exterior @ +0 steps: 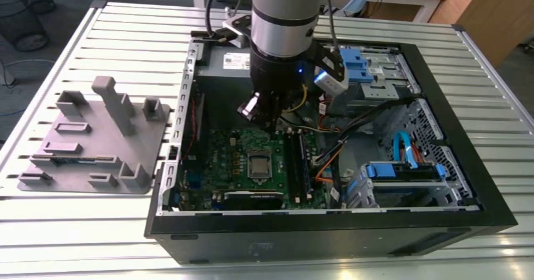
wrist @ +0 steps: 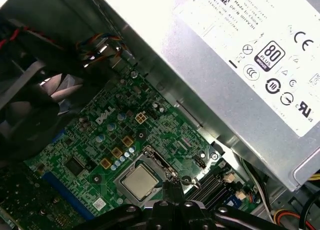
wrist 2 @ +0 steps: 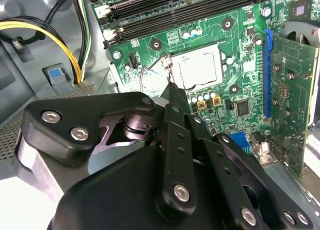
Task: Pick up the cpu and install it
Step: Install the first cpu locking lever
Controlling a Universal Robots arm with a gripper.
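One open computer case (exterior: 501,220) holds one green motherboard (exterior: 225,145), the landmark here. One grey fixture plate (exterior: 84,145) lies outside the case, on the exterior view's left. One cpu (exterior: 259,165) (wrist 2: 201,66) (wrist: 139,182) sits in the socket at the motherboard's centre. One gripper (wrist 2: 170,88) hangs above the motherboard beside the socket, fingers clenched together, grasping nothing.

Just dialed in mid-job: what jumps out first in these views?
The arm reaches down into the open computer case, its claw hanging just above the green motherboard. Right below it, the silver cpu sits in its socket, the metal latch lever beside it.
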